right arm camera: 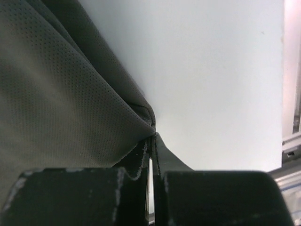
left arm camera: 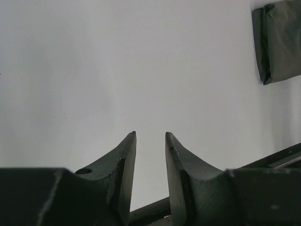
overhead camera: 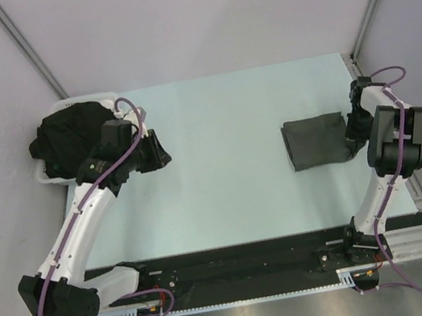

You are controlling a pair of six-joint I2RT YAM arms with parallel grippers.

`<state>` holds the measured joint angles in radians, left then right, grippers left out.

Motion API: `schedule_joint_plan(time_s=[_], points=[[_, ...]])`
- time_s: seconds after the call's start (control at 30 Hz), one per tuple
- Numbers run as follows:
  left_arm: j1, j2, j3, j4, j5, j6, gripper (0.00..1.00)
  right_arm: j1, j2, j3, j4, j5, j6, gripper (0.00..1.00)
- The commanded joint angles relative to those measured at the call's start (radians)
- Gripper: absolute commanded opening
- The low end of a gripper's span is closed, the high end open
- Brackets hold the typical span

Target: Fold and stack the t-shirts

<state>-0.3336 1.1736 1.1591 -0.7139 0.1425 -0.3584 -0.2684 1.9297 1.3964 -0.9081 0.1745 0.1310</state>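
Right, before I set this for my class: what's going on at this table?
The right gripper is shut on an edge of the folded charcoal grey cloth t-shirt lying on the pale table. The left gripper is open and empty, over bare table near the white plastic tray heaped with crumpled black t-shirts, not yet folded.

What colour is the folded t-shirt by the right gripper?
Charcoal grey, with a fine dotted weave; the folded t-shirt shows best in the right wrist view.

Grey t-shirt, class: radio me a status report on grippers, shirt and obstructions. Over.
Left gripper open, empty, over table. Right gripper shut on grey t-shirt, folded, right side. Black t-shirts heaped in tray, far left. Nothing lies between.
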Motion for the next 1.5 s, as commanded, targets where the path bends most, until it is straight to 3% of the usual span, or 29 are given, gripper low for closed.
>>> schedule_joint_plan(time_s=[0.0, 0.6, 1.3, 1.47], points=[[-0.007, -0.042, -0.006, 0.021, 0.022, -0.01, 0.36, -0.046, -0.014, -0.03, -0.023, 0.103, 0.016, 0.0], [-0.031, -0.014, 0.044, -0.01, 0.009, -0.007, 0.36, -0.224, -0.081, -0.066, 0.021, 0.137, 0.032, 0.0], [-0.036, -0.002, 0.028, 0.005, 0.017, 0.001, 0.36, -0.246, -0.063, -0.066, 0.023, 0.177, 0.041, 0.0], [-0.038, -0.002, 0.028, 0.005, 0.016, 0.003, 0.36, -0.247, -0.054, -0.06, 0.017, 0.177, 0.048, 0.12]])
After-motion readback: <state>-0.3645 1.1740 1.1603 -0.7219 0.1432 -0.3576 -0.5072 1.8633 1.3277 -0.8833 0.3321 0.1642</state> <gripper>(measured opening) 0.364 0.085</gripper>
